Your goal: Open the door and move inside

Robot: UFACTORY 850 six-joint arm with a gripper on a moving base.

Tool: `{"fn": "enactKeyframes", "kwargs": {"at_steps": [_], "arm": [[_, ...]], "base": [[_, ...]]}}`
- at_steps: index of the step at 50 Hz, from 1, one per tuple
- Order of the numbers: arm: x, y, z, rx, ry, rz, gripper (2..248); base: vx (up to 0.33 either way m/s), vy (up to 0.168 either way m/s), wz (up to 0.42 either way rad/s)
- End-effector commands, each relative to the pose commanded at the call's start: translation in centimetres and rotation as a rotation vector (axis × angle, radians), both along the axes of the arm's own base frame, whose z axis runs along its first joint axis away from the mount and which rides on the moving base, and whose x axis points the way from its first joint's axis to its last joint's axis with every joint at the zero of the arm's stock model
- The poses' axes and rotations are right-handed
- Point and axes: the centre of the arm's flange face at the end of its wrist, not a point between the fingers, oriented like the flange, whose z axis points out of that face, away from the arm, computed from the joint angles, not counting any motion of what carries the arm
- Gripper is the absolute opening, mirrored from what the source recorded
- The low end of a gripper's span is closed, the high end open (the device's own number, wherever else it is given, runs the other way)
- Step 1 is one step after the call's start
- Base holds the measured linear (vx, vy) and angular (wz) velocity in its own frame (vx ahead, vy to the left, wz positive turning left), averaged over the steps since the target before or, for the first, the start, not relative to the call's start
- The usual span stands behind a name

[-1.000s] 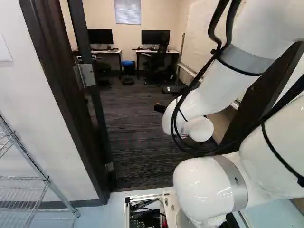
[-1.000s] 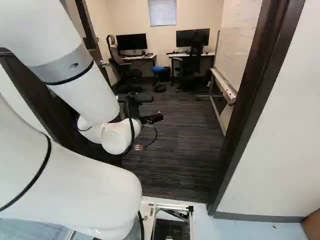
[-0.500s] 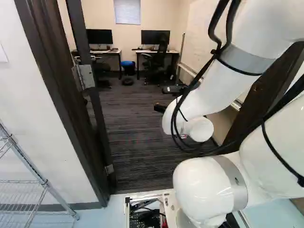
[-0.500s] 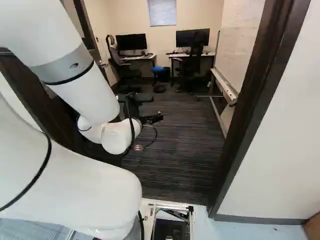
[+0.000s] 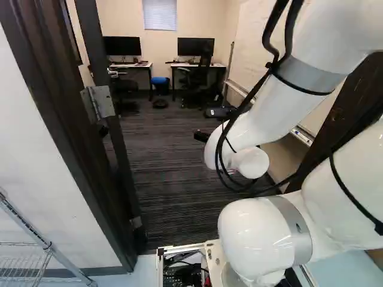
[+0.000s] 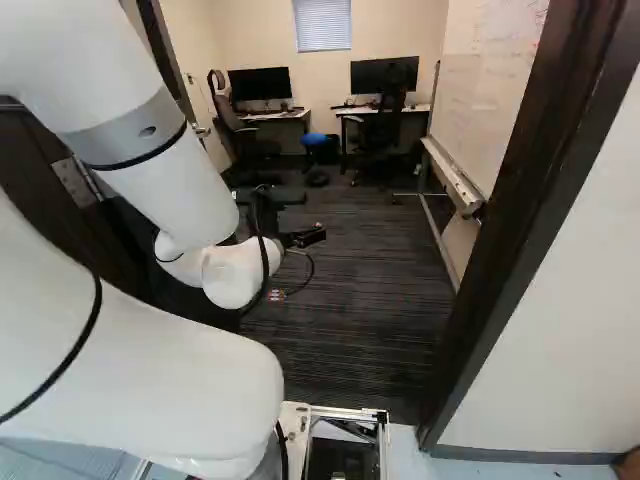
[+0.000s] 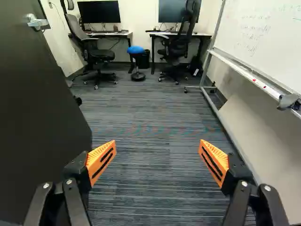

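Note:
The gripper [image 6: 306,237] is past the doorway in the right base view, over the dark carpet [image 6: 360,310]. In the wrist view the gripper [image 7: 158,146] is open, its orange pads wide apart with only carpet beyond. The dark door [image 7: 37,108] stands swung inward beside the gripper, apart from it, its silver handle [image 7: 37,22] farther ahead. A metal hinge [image 5: 100,103] shows on the door side in the left base view. The dark door frame [image 6: 530,220] rises beside the base's path; its other post [image 5: 57,125] shows in the left base view.
Ahead in the wrist view are desks [image 7: 110,35], office chairs [image 7: 94,52] and a blue-topped stool [image 7: 136,50]. A whiteboard on a metal stand [image 7: 249,73] lines one side. A wire shelf [image 5: 27,224] stands outside, by the wall at the left base view's left.
The base has moved forward toward the doorway: frame, hinge and wire shelf have shifted outward and nearer in the base views. The arm holds its pose against its lowest joint.

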Motion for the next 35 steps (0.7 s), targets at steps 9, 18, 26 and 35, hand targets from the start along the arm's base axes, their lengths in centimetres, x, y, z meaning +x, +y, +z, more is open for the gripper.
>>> {"fn": "enactKeyframes", "kwargs": {"at_steps": [9,18,26,35], "arm": [[0.00,0.00,0.00,0.000,0.000,0.000,247],[0.00,0.00,0.00,0.000,0.000,0.000,247],[0.00,0.00,0.00,0.000,0.000,0.000,247],[0.00,0.00,0.00,0.000,0.000,0.000,247]], "base": [[0.114,0.003,-0.008],[0.113,0.003,-0.009],[0.109,0.002,-0.009],[0.110,0.003,-0.008]]}}
